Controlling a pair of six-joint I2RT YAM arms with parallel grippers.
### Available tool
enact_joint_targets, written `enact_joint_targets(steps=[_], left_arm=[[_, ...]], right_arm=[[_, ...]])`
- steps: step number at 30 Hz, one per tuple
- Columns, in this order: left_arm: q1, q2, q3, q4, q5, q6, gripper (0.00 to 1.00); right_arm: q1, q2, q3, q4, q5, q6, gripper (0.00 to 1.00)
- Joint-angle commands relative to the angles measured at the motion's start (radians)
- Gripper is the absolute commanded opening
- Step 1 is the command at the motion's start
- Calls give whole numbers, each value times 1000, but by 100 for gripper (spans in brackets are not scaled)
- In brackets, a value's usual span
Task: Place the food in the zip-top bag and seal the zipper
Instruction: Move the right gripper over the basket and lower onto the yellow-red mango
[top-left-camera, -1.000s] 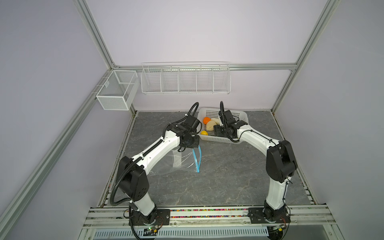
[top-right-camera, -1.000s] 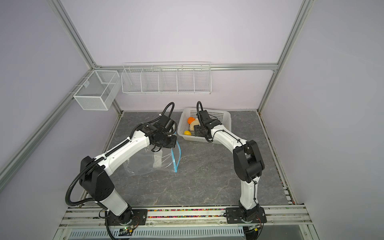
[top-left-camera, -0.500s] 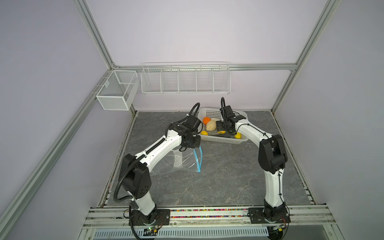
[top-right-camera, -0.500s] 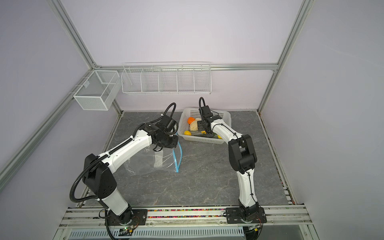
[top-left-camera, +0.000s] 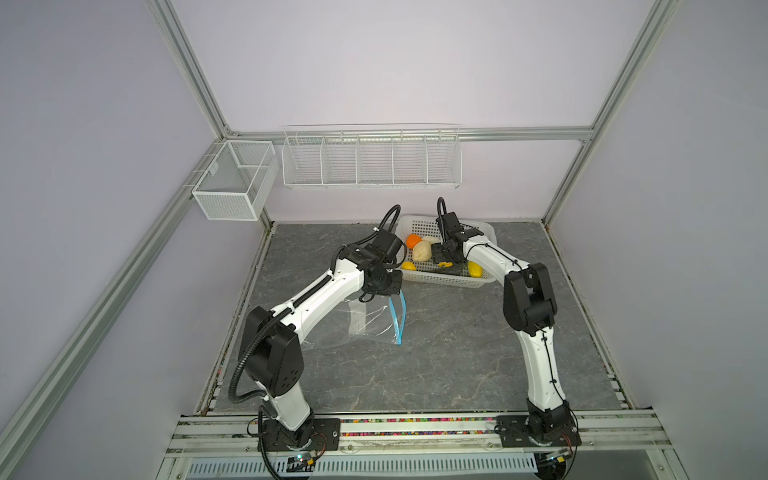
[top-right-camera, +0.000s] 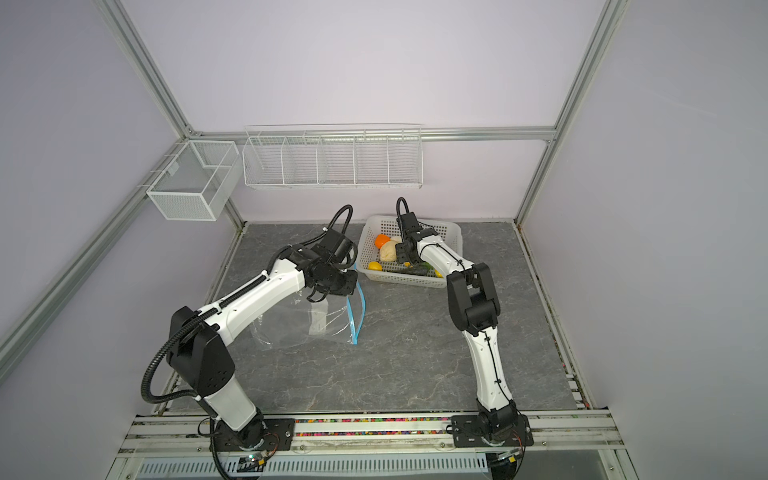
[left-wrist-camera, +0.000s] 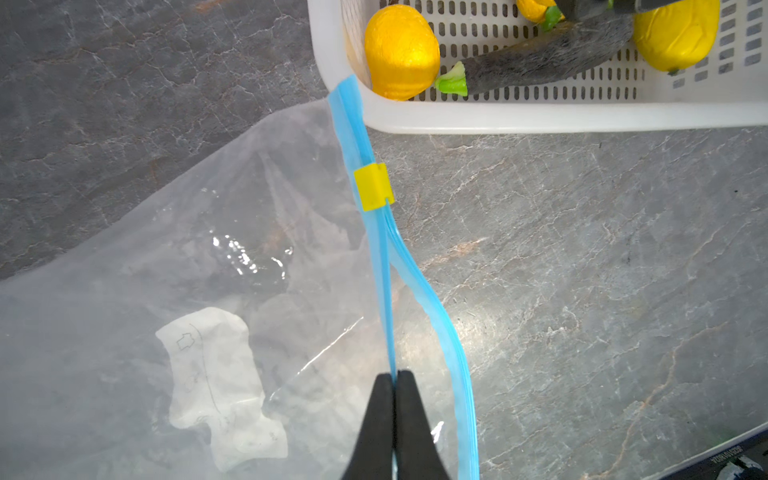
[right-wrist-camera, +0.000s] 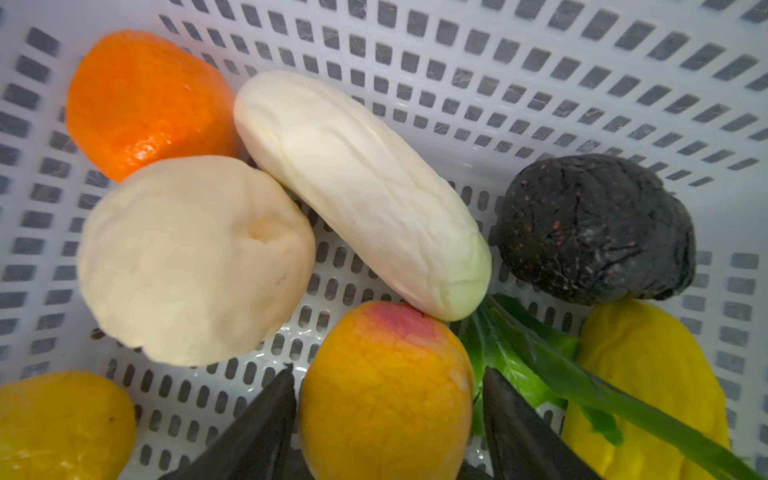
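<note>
**Early stage.** Your left gripper is pinched tight on one lip of the narrow light-blue zipper strip. The other lip bows away beside it, so the large clear crinkly zip-top bag gapes, and no food shows inside it. Your right gripper stands wide inside the white perforated plastic basket, its jaws flanking a yellow-orange blushed toy fruit with no grip evident yet. All the toy food in view lies around that gripper. Loading and sealing both remain.
</note>
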Motion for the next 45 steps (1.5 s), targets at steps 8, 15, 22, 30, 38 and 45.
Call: enact_joint_targets(steps=[8,15,22,30,38,45], left_arm=[[0,8,18,0,1,1,0],[0,5,17,-2,-2,-1,0],[0,2,11,2,-4,-1,0],[0,0,15,3,-5,-2,0],[3,-1,10,3,-4,-10,0],[14,-7,-2,15,8,-23,0]], right_arm=[[-4,52,46,-38,-22,-19,79],[-3,65,53,-45,-24,-14,81],[-4,66,63,-50,-25,-12,76],[-4,40,43,-31,-16,-17,69],[-3,-18,3,7,-22,-37,66],[-4,-60,-27,25,-10,-54,65]])
